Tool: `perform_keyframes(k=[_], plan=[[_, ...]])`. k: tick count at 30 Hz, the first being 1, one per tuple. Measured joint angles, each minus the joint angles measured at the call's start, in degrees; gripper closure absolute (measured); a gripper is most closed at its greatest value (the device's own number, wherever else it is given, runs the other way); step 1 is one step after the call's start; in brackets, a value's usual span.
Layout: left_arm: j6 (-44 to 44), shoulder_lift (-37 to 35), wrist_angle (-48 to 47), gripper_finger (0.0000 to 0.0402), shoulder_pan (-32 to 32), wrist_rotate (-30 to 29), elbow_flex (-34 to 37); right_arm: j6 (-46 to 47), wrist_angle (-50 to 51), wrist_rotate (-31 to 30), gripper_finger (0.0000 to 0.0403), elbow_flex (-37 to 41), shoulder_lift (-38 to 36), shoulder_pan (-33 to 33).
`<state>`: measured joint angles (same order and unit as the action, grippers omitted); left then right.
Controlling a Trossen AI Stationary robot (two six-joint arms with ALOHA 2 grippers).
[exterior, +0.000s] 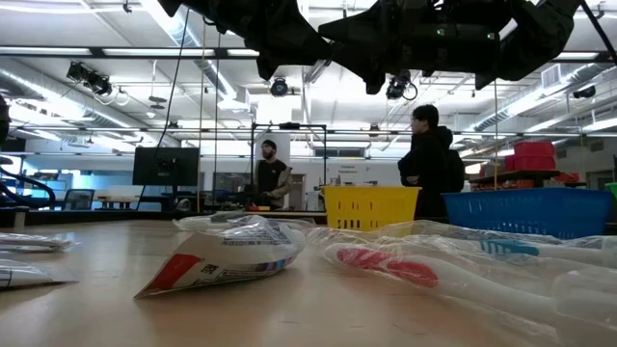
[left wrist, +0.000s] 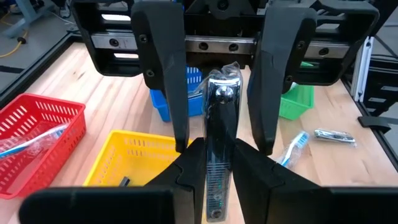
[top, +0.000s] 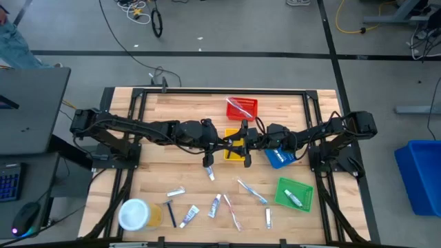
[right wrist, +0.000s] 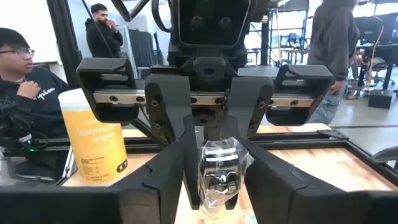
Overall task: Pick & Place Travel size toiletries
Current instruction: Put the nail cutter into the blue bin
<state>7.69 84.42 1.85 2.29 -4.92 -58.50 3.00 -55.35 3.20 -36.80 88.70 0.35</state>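
Note:
A shiny metal nail clipper in clear wrap hangs in the air above the yellow tray, at the table's middle. My left gripper comes in from the left and is shut on it. My right gripper faces it from the right and is open. Its fingers stand on either side of the nail clipper's wrapped end with a gap showing. Other toiletries lie on the near part of the table: white tubes, toothbrushes, a razor. My left gripper pinches the nail clipper between its two fingers. It comes level from the table's left, and the nail clipper lies along the fingers. The nail clipper is lifted clear and about level, its end sticking out past the fingertips toward the right gripper.
The red tray holds a toothbrush, the blue tray lies under the right arm, and the green tray holds a tube. The white-topped tub stands at the near left. A tube lies close to the low camera. People stand beyond the table.

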Motion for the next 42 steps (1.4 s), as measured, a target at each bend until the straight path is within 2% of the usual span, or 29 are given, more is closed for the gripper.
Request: perform_keyframes(k=[19,42], plan=[[0.3,0.0,0.4,0.0329,0.0,-3.0,0.0,0.2,0.2,1.9,0.0318,0.0,-0.7,-1.5],[0.4,0.0,0.5,0.0294,0.0,-3.4,0.0,0.2,2.0,1.9,0.0325,0.0,-0.8,-1.5]])
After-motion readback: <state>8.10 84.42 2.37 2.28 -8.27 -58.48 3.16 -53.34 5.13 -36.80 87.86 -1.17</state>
